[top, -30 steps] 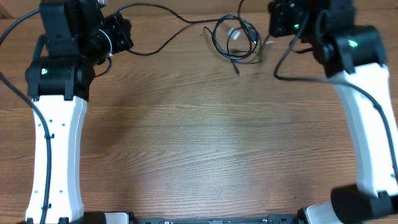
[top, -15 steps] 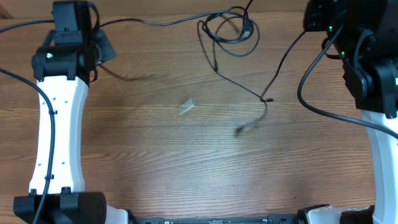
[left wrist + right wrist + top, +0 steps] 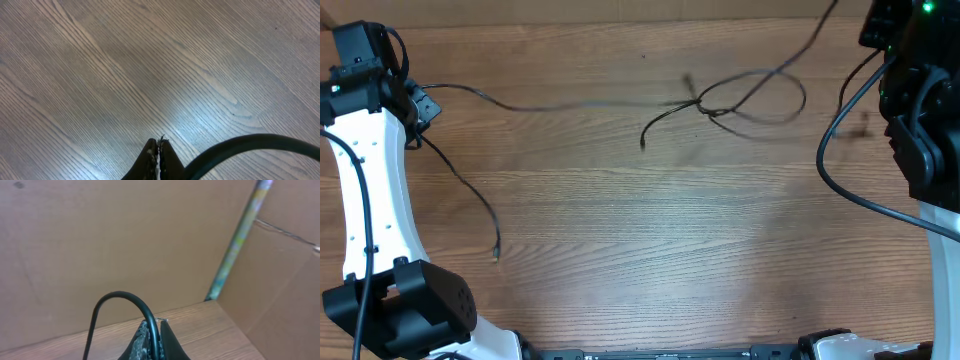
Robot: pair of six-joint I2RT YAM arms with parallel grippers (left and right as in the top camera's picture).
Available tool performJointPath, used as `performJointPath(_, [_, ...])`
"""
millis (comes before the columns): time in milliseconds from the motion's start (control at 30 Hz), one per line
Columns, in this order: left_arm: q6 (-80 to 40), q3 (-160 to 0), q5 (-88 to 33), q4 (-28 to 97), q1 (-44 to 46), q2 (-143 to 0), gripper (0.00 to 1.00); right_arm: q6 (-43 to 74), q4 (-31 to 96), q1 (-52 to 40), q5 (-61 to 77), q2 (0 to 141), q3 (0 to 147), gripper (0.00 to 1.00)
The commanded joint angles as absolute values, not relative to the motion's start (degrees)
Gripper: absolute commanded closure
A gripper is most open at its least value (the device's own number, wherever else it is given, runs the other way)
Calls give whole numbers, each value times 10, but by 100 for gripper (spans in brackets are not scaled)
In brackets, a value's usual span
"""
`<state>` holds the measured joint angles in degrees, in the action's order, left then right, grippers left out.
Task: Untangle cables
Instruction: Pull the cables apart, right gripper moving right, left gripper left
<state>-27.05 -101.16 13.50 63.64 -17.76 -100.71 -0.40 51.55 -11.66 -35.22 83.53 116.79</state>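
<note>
Though knotted toward the far edge, cables (image 3: 705,105) pinched in closed left hand (image 3: 159,142), right hand (image 3: 156,322); open table (image 3: 640,260) nearer.

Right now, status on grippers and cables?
Left gripper shut on cables, strung across the table. Right gripper shut; cable visible in it. Knot sits right of centre, not undone.
</note>
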Motion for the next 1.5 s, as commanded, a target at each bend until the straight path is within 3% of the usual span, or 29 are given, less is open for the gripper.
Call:
performJointPath(0, [-283, -1025, 129, 635, -179, -1004, 96, -8, 509, -115, -392, 825, 1186, 96])
performJointPath(367, [-283, -1025, 122, 628, -180, -1004, 96, -21, 474, -87, -401, 825, 1186, 96])
performJointPath(933, [-283, -1025, 99, 621, -179, -1004, 96, -110, 425, 168, -391, 826, 1186, 96])
performJointPath(1067, [-283, -1025, 68, 614, -179, -1004, 96, -108, 437, 225, -318, 826, 1186, 96])
performJointPath(1300, [-284, -1025, 7, 590, -175, -1004, 96, -103, 485, 229, -92, 835, 1186, 96])
performJointPath(1467, [-283, -1025, 4, 589, -158, -1004, 96, -75, 495, 229, -73, 869, 1185, 96])
